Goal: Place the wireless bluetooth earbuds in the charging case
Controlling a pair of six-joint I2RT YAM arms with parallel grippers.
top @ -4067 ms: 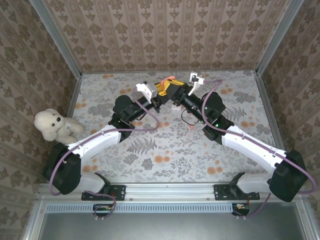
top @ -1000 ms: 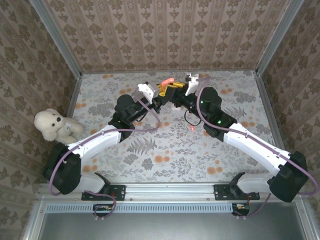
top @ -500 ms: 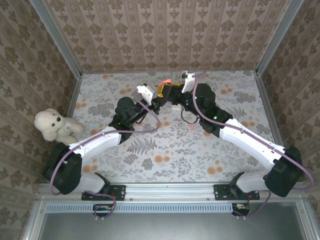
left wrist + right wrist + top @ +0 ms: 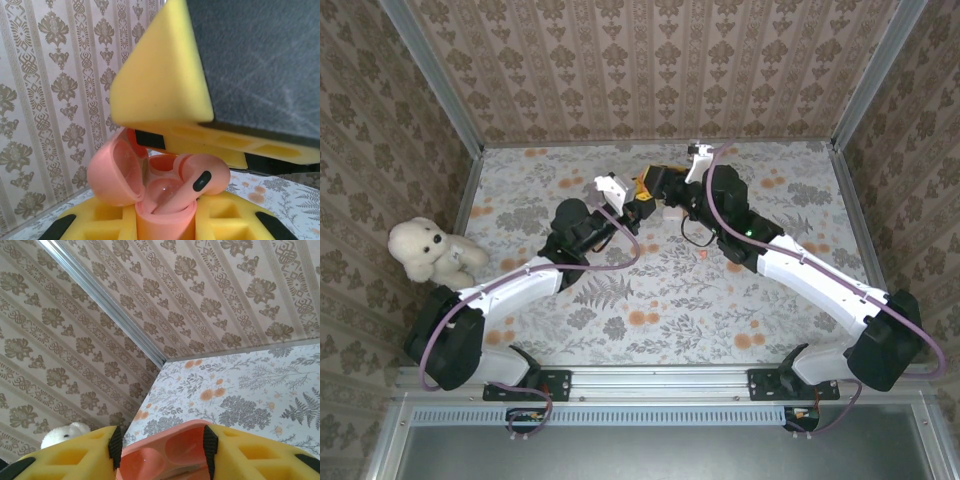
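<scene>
1. In the top view the two arms meet at the upper middle of the frame, above the far part of the flowered worktop (image 4: 650, 300).
2. The left end effector (image 4: 165, 225) is closed on the charging case (image 4: 150, 195). Its yellow fingers (image 4: 95, 222) press the pink case's base from both sides at the bottom of the left wrist view. The case stands upright with its lid swung open to the left.
3. A pink earbud (image 4: 197, 182) sits in the open top of the case, tilted. Its stem rises above the rim, and a black oval mark on it faces the camera.
4. The right end effector (image 4: 161, 452) is part open, with a pink, hollowed piece of the case between its fingers at the bottom middle of the right wrist view; whether that piece is lid or base I cannot tell. In the left wrist view its yellow finger and dark body hang just above the case, at the upper right.
5. A tiny red spot shows on the worktop, below and right of the meeting point and apart from the case.
6. A teddy bear (image 4: 428, 250) sits at the left edge of the worktop, well apart from the case.
</scene>
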